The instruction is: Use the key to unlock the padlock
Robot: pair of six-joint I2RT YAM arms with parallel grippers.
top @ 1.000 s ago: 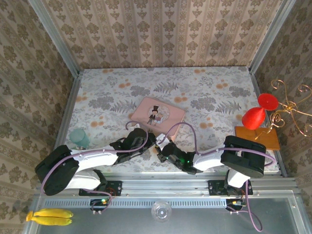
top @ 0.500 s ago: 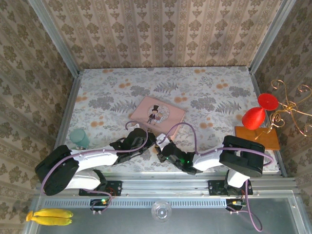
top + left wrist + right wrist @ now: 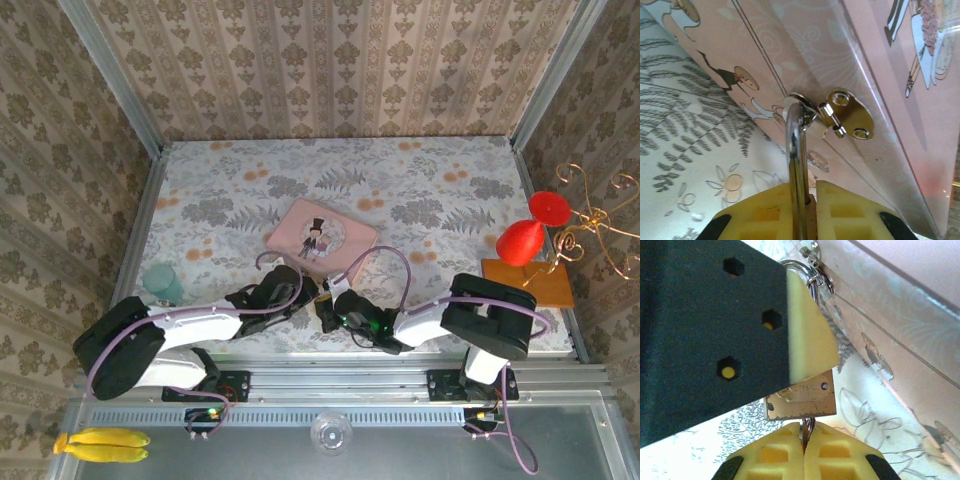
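While my left end effector [image 3: 804, 205] is clamped on the padlock [image 3: 800, 401], which hangs from the hasp [image 3: 846, 116] of the pink tin [image 3: 322, 235], my right end effector [image 3: 804, 455] pinches the key [image 3: 808, 426] at its underside; the key seems inserted, so next I must turn it gently

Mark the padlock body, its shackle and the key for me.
Padlock [image 3: 800, 401]: right wrist view, on the brass body's face.
Shackle [image 3: 796, 150]: left wrist view, on the silvery bar below the bend.
Key [image 3: 808, 424]: right wrist view, on the metal bit showing under the body.
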